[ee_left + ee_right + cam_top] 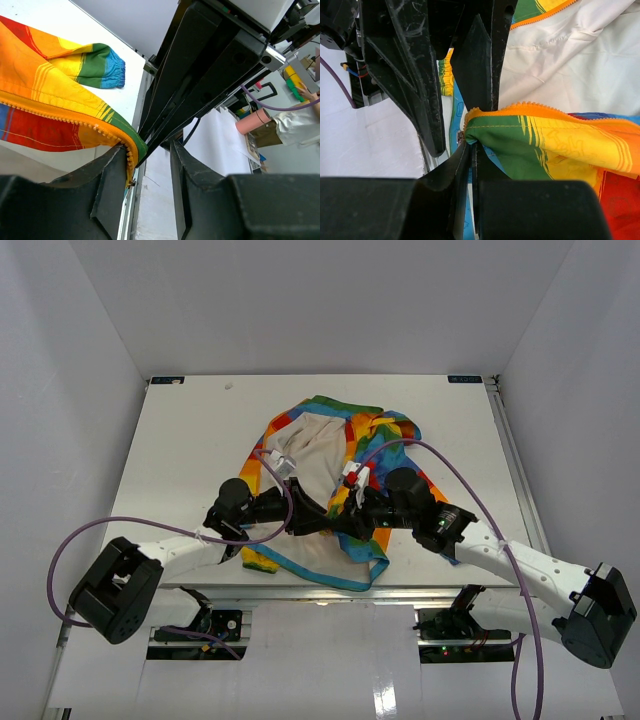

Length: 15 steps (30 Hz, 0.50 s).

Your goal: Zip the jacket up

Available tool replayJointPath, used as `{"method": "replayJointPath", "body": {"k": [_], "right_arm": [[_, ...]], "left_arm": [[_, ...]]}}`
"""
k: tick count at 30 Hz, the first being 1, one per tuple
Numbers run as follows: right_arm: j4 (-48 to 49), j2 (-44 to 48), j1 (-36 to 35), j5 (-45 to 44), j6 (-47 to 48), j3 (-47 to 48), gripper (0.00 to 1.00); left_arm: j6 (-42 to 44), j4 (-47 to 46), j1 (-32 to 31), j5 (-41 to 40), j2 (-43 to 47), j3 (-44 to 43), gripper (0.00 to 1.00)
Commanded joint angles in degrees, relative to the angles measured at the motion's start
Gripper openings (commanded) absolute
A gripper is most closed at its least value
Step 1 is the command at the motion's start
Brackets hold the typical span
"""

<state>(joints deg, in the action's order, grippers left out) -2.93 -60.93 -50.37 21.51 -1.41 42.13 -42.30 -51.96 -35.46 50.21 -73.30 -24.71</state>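
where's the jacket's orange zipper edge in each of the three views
Top external: the zipper edge is mid-table, running down the jacket toward the near side.
Left wrist: left half, slanting down to the left gripper.
Right wrist: centre, along the top of the fold.
Shared landmark: the left gripper, jaws apart at the zipper's bottom corner.

Rainbow-striped jacket (pixel 318 455) spread open, cream lining (pixel 570 50) upward, orange zipper (pixel 540 107) unjoined, hem nearest.
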Motion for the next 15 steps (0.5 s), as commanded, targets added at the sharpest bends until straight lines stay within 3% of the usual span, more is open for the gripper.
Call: {"method": "replayJointPath", "body": {"k": [1, 5, 9, 15], "right_arm": [[4.0, -0.4, -0.3, 0.4, -0.4, -0.9, 0.08], [4.4, -0.1, -0.4, -0.1, -0.5, -1.3, 0.08], [7.0, 0.4, -0.4, -0.3, -1.3, -2.3, 0.23], [11.1, 1.9, -0.4, -1.4, -2.3, -4.7, 0.24]], "left_arm": [[-1.4, -5.0, -0.7, 2.2, 1.3, -0.6, 0.42], [-2.2, -6.1, -0.7, 2.7, 0.6, -0.7, 0.19], [-4.0, -8.8, -0.7, 3.7, -0.8, -0.7, 0.03], [-6.5, -12.5, -0.7, 4.8, -2.6, -0.6, 0.00]]}}
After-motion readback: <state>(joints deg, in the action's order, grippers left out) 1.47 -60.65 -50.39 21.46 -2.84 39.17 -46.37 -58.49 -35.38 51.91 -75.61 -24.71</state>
